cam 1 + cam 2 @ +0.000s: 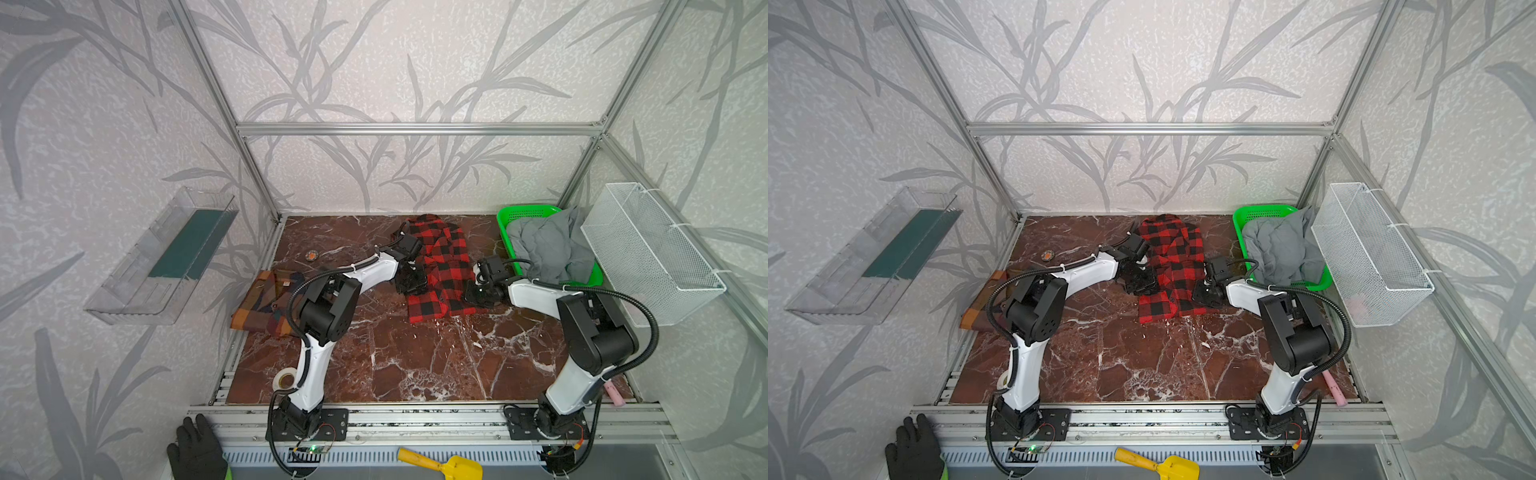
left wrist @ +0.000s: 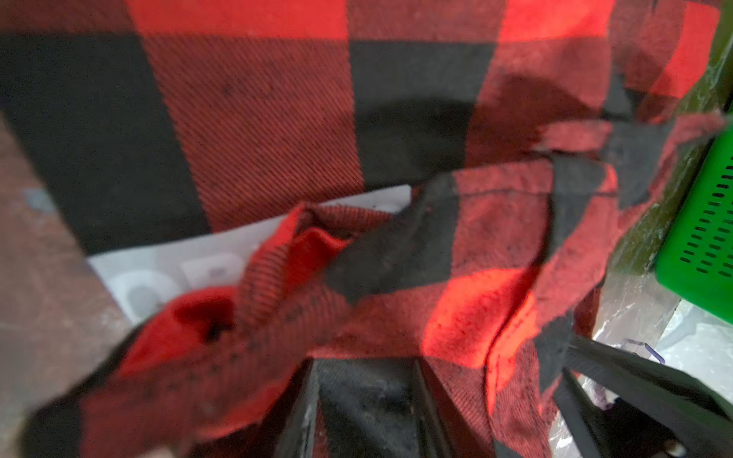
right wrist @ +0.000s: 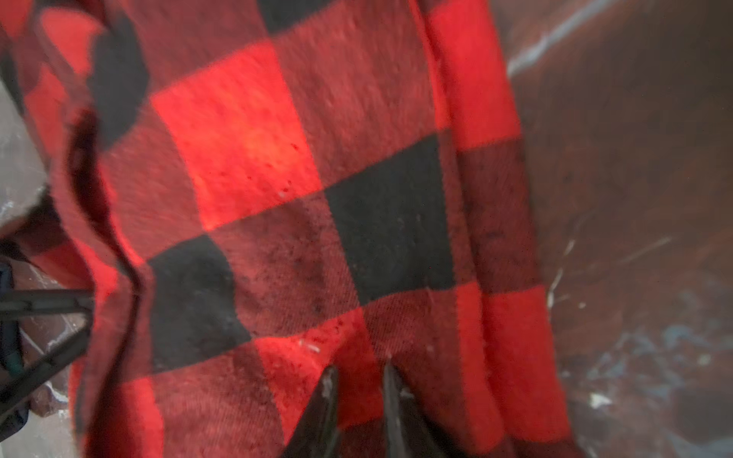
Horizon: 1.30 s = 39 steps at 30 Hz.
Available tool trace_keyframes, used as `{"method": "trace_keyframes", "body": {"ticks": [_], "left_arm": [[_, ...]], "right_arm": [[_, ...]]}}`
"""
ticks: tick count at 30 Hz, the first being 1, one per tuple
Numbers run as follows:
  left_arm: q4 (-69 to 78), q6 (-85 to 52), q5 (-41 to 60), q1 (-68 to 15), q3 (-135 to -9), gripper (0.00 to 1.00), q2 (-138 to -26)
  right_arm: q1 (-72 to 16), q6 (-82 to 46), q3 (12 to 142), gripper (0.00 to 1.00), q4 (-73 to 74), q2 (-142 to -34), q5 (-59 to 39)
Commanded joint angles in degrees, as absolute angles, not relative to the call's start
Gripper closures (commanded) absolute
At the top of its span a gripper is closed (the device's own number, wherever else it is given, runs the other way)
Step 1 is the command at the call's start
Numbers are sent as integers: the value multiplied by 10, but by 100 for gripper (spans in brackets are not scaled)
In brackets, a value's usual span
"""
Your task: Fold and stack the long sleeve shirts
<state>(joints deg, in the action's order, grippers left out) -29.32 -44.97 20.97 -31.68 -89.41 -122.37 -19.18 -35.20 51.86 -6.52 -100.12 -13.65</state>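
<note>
Closest to the lens, on the front ledge, lie a black glove (image 1: 197,451) and a yellow scoop (image 1: 449,465). Past the arm bases, a roll of tape (image 1: 284,380) sits at the front left corner of the marble table (image 1: 415,365) and a pink stick (image 1: 615,395) at the front right.

Farther in, the plaid shirt (image 1: 266,307) lies folded flat at the table's left edge. It is partly hidden by the left arm's elbow and well apart from the other shirt.

Beyond it, the red-and-black shirt (image 1: 444,266) stretches as a long band from mid-table to the back wall, right of centre. The left gripper (image 1: 411,280) is down on its left edge. In the blurred left wrist view its fingers stand partly spread with bunched check cloth between them, so it seems to be gripping a fold. The right gripper (image 1: 478,293) meets the band's right edge. The right wrist view shows its fingertips (image 3: 329,386) drawn nearly together, a ridge of check cloth pinched between them.

A small orange disc (image 1: 311,254) lies on bare marble left of that shirt. At the back right, a green basket (image 1: 523,212) holds a crumpled grey cloth (image 1: 548,249). A white mesh basket (image 1: 648,253) hangs on the right wall, a clear tray (image 1: 162,257) on the left.
</note>
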Motion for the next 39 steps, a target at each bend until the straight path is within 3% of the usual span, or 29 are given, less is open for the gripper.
{"method": "trace_keyframes", "body": {"ticks": [1, 5, 12, 15, 17, 19, 20, 22, 30, 33, 39], "left_arm": [[-303, -427, 205, -304, -893, 58, -1232], [-338, -387, 193, -280, -904, 58, -1224], [-420, -330, 128, -245, -942, 56, -1195], [-424, -341, 129, -223, -946, 49, -1165], [-425, -348, 129, -204, -944, 37, -1139], [-411, -359, 131, -182, -926, 34, -1097], [-402, -369, 130, -172, -913, 25, -1075], [-352, -395, 156, -149, -859, 1, -1017], [-195, -432, 192, -109, -644, 1, -832], [-175, -419, 190, -112, -591, 1, -792], [-186, -453, 229, -106, -522, 1, -744]], "right_arm": [[-209, -383, 489, 78, -65, -1007, -161], [-260, -416, 448, 78, -39, -983, -168], [-426, -531, 379, 77, 40, -939, -127], [-503, -569, 395, 77, 81, -948, -122], [-538, -577, 422, 76, 102, -966, -130], [-562, -571, 456, 75, 102, -988, -143], [-569, -569, 468, 74, 103, -997, -150], [-579, -570, 484, 74, 111, -1000, -164], [-580, -466, 536, 61, -42, -861, -83], [-543, -414, 561, 57, -111, -825, -68], [-430, -338, 586, 54, -175, -821, -140]]}}
